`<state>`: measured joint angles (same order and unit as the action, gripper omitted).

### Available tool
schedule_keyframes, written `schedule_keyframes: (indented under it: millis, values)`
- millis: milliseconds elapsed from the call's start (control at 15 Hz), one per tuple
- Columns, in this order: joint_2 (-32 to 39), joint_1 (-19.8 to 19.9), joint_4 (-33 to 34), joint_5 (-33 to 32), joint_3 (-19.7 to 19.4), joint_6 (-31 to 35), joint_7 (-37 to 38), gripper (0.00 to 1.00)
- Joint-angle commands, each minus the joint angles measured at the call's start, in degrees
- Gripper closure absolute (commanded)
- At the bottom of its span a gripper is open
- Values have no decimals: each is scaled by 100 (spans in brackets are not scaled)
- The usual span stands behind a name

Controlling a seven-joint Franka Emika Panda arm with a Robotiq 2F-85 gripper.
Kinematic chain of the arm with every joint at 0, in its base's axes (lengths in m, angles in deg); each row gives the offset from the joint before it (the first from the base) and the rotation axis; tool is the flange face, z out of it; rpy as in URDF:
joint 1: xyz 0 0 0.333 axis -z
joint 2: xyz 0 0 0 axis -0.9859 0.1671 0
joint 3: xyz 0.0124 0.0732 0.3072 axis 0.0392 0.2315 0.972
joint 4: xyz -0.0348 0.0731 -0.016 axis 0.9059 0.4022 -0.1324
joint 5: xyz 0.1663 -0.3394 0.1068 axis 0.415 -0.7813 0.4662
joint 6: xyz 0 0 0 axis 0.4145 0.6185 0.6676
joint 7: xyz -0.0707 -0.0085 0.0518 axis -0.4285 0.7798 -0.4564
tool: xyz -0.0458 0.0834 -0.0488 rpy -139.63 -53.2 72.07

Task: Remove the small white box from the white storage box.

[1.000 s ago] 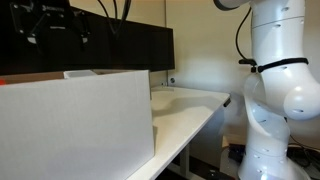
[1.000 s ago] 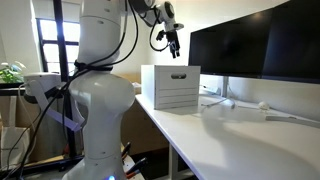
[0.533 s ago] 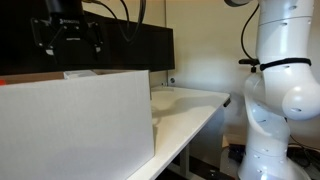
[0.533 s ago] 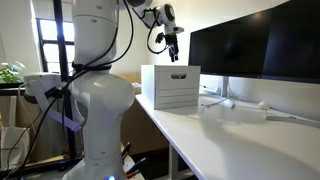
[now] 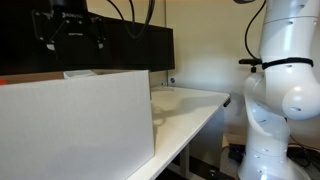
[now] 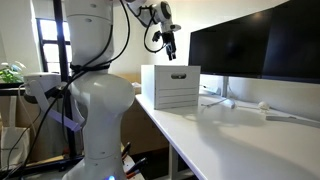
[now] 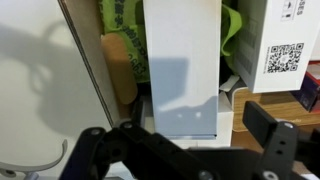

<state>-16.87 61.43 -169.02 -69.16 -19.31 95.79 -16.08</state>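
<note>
The white storage box (image 5: 75,125) fills the near left of an exterior view and stands at the table's far end in the other (image 6: 172,88). My gripper (image 5: 70,38) hangs open above it, also seen in the second exterior view (image 6: 170,45). In the wrist view the small white box (image 7: 180,60) lies oblong inside the storage box, whose thin brownish wall edge (image 7: 88,60) runs on the left. My gripper (image 7: 185,150) is open and empty above the small box's near end, its fingers (image 7: 275,140) set wider than the box and not touching it.
Inside the storage box lie a green packet (image 7: 125,30), a brown item (image 7: 120,72) and a white carton with a QR code (image 7: 285,45). Black monitors (image 6: 260,50) stand behind the box. The white tabletop (image 6: 230,135) runs on beyond it.
My gripper has shifted a little sideways above the storage box and stays open. Nothing in the box has moved.
</note>
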Motion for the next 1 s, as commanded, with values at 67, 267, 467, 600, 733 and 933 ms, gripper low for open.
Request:
schedule_keyframes:
  millis: [67,267,467,600,733,933]
  values:
    - [210,80,187,-117,174,-130,70,0]
    - [310,71,211,12,176,-153,75,0]
    - [366,57,206,-8,164,-212,305,0]
    - [364,83,195,136,124,-300,474,0]
    - [345,110,165,249,84,-345,622,0]
    - [339,145,133,392,30,-344,821,0]
